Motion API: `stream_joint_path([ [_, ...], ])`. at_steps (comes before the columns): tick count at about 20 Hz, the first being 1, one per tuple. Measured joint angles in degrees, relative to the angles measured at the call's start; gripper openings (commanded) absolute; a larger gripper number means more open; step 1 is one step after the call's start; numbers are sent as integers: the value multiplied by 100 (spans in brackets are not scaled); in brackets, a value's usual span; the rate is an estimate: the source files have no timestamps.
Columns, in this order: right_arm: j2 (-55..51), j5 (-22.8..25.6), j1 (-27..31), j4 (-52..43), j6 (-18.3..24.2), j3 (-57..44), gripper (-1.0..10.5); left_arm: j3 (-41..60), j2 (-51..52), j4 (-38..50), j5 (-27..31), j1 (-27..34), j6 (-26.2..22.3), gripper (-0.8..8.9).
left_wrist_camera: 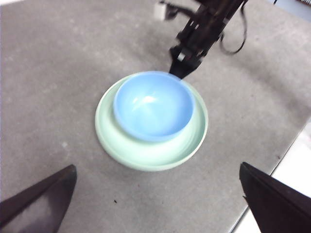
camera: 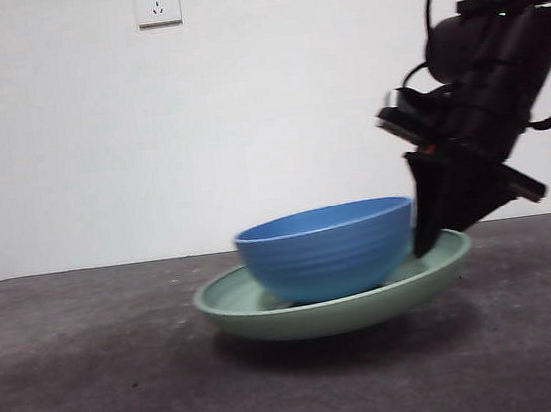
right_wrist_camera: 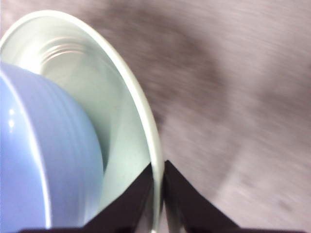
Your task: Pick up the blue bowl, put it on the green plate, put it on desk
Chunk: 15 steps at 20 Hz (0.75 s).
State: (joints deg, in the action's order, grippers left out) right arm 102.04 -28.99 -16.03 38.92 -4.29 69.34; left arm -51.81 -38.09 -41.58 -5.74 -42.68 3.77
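Note:
The blue bowl (camera: 326, 250) sits inside the green plate (camera: 269, 319) near the middle of the desk (camera: 77, 391). My right gripper (camera: 431, 242) comes down from the upper right and is shut on the plate's right rim. The plate tilts, its right side higher, with a dark shadow under it. In the right wrist view the jaws (right_wrist_camera: 158, 179) pinch the pale rim (right_wrist_camera: 141, 107) beside the bowl (right_wrist_camera: 43, 160). The left wrist view looks down on the bowl (left_wrist_camera: 151, 104), the plate (left_wrist_camera: 146, 158) and the right gripper (left_wrist_camera: 180, 73). My left gripper (left_wrist_camera: 157, 166) is open and empty, high above them.
A white wall with a socket (camera: 157, 1) stands behind the desk. The desk's edge (left_wrist_camera: 286, 155) runs close to the plate in the left wrist view. Bare desk lies around the plate on all sides.

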Motion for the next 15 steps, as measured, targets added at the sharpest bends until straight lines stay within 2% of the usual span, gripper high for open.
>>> stream_joint_path([
  [8, 13, 4, -1005, -682, -719, 0, 10, 0, 337, -4, 0, 0, 0, 719],
  [12, 186, 55, -1222, -953, -984, 2, 10, 0, 407, -160, 0, 0, 0, 719],
  [15, 431, 367, -1272, -931, -1080, 2, 10, 0, 448, -334, 0, 0, 0, 719],
])
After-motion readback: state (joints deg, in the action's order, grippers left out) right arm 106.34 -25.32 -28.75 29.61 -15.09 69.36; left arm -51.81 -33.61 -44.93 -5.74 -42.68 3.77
